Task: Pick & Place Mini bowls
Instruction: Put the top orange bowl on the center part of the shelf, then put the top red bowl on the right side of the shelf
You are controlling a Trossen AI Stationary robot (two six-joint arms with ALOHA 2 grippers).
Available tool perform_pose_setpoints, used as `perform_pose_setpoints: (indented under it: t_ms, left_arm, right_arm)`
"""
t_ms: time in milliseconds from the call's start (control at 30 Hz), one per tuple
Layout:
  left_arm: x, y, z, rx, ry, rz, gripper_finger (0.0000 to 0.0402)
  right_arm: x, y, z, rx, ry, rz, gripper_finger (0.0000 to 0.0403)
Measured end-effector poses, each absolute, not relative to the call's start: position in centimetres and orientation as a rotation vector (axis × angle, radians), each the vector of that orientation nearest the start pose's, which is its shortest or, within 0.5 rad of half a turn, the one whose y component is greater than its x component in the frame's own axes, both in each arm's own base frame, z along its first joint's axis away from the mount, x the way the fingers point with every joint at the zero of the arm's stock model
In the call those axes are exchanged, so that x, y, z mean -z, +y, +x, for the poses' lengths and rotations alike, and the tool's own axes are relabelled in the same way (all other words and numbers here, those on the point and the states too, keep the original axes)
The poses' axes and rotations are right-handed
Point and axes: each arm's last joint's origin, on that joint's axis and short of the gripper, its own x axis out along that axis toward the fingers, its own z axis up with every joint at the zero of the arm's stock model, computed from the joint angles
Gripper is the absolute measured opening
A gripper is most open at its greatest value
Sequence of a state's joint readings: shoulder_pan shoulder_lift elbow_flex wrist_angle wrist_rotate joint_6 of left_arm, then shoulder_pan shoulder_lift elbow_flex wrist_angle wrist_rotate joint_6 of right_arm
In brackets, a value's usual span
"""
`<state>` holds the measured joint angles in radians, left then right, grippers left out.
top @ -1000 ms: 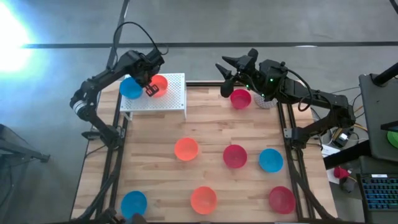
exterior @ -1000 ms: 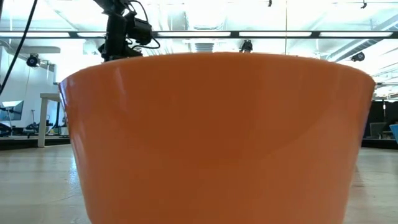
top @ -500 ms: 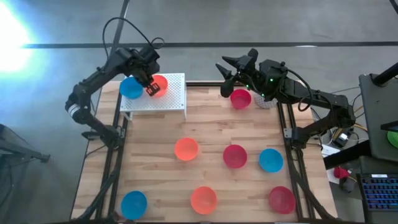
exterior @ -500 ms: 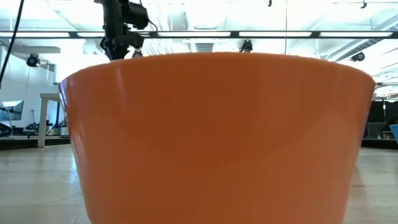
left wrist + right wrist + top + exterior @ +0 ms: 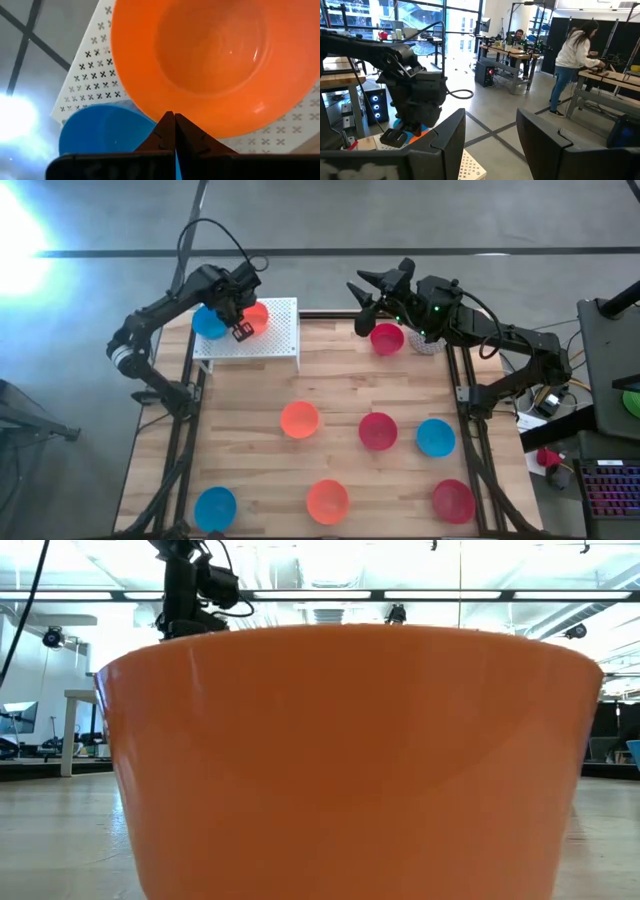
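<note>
Left pincer (image 5: 241, 330) is pinched shut and empty above the orange bowl (image 5: 254, 316) on the white perforated rack (image 5: 278, 340); I'd lift straight up so it doesn't clip the rim. Right pincer (image 5: 365, 297) hangs partly open beside a red bowl (image 5: 386, 338). Count from above: three blue, three orange, three red, mostly across the tabletop (image 5: 240, 440).

a little rack (image 5: 270, 340) is sitting at the back left corner of the desk (image 5: 250, 450). two mini bowls (image 5: 210, 323) are lying on it, side by side. the left claw (image 5: 241, 330) is hanging over them. one bowl (image 5: 387, 338) is sitting at the back right, under the right claw (image 5: 362, 290). six more bowls (image 5: 299, 419) are lying spread across the middle and front.
</note>
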<state>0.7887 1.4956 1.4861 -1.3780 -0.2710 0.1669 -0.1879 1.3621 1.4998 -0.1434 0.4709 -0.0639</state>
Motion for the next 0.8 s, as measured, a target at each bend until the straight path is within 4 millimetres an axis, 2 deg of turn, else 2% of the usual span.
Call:
perform_pose_setpoints:
  t_ms: [233,433,600,800]
  left_arm:
    - [-34.4,19.2,18.0,-0.772,1.409,-0.226,0.0000]
    - [-37.1,18.7,17.8,-0.800,1.308,-0.190,0.0000]
    - [-40.0,16.9,16.9,-0.811,1.179,-0.150,0.0000]
    - [-42.7,13.4,15.1,-0.800,1.005,-0.109,0.0000]
  right_arm:
    - [-45.4,-6.8,28.6,0.658,0.027,-0.062,0.0173]
    - [-45.4,-6.8,28.6,0.658,0.025,-0.058,0.0173]
    - [-45.4,-6.8,28.6,0.658,0.024,-0.042,0.0173]
    - [-45.3,-6.8,28.6,0.659,0.013,0.006,0.0173]
